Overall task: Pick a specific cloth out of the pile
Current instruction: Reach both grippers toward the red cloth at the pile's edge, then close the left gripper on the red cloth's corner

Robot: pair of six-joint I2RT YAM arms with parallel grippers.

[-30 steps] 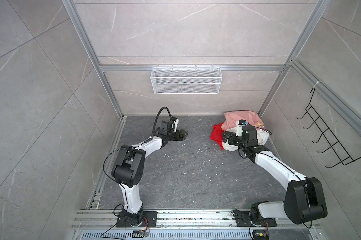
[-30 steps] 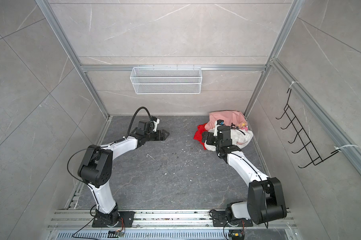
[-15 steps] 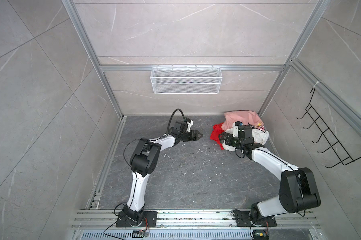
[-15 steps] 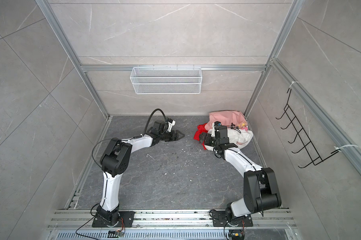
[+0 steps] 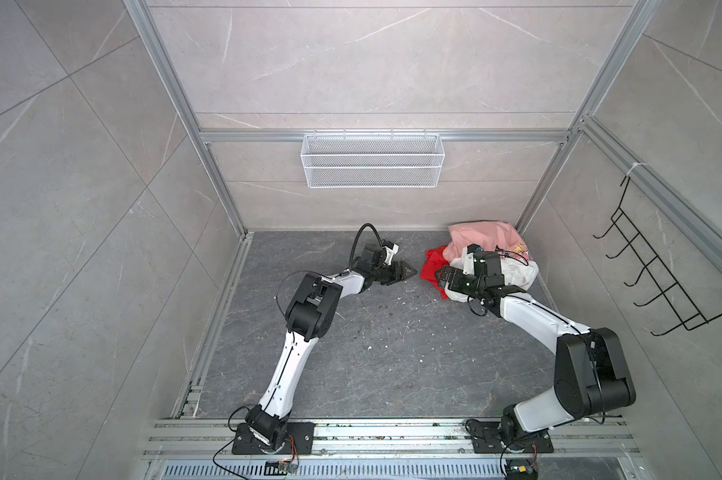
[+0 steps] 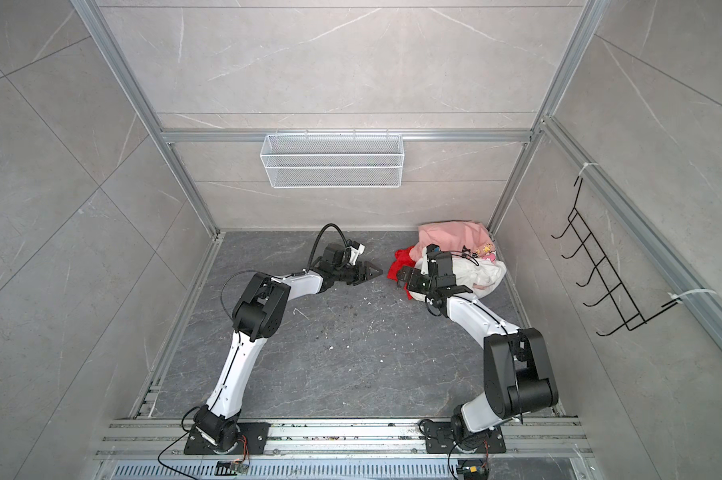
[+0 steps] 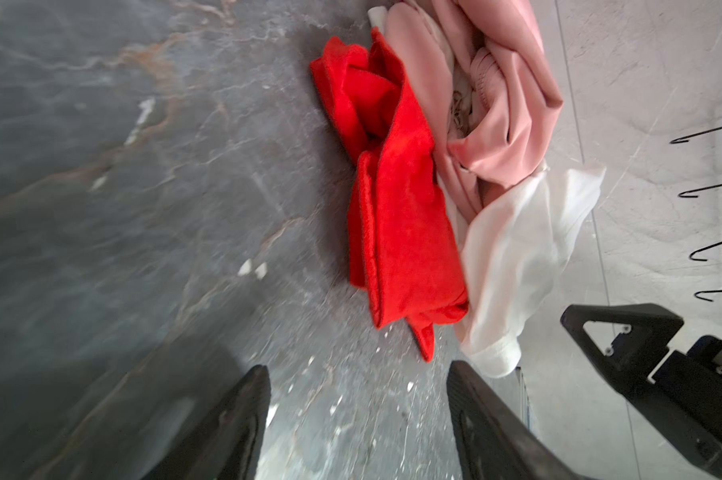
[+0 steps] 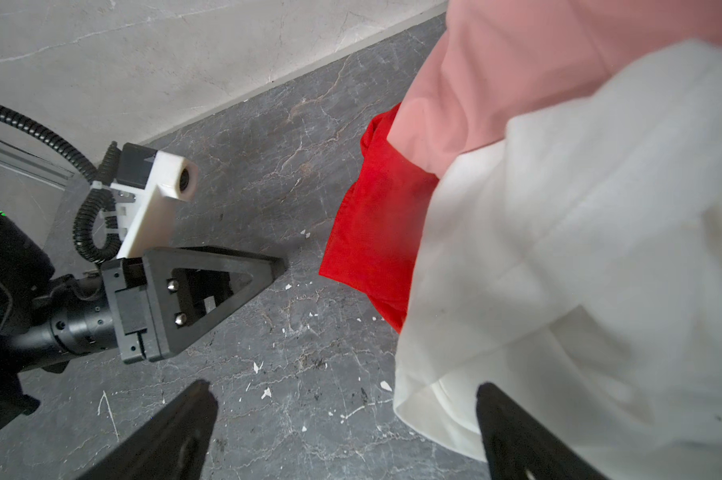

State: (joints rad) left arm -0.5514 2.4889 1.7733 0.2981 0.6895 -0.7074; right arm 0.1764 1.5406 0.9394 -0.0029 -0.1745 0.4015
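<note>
**Left wrist view: bright red, thin, plain fabric cloth (image 7: 401, 216) free at edge of pile (image 5: 492, 239), not gripped**

Position: you have the cloth crumpled on the dark grey marbled floor (image 5: 392, 353), on the open-floor side of the pile. Its far side is tucked under the pale pink soft garment (image 7: 513, 104) and the white soft garment (image 7: 517, 257). Approx. half shows free.

Left gripper (image 7: 359, 419): sits low near the floor, aimed at that free fold. Judgement: the exposed fold is the reason for this line. Jaws stand apart w/ nothing btwn them. A strip of bare floor separates the tips from the red fabric, so no contact.

Right gripper (image 8: 347, 432): hangs at the pile's front, jaws at full spread. One finger is over the white garment, the other over bare floor. A white hem lies btwn them, unpinched. Judgement: it's posted to hold back the white and pink pieces, or to take the red itself. Can't tell which.

Count:
- Garments: 3 (1 red, 1 pink, 1 white), all in one heap in the back corner on the right arm's side.
- Arms: 2. Grippers: 2, both empty.
- White wire-mesh basket (image 5: 372, 166) on the back wall: 1.
- Black wire hook rack (image 5: 662, 282) on the side wall: 1.
- White flecks (image 8: 264, 392) on the floor: many, not counted.

Risk: the red is pinned under two pieces, so a pull may drag them along.
</note>
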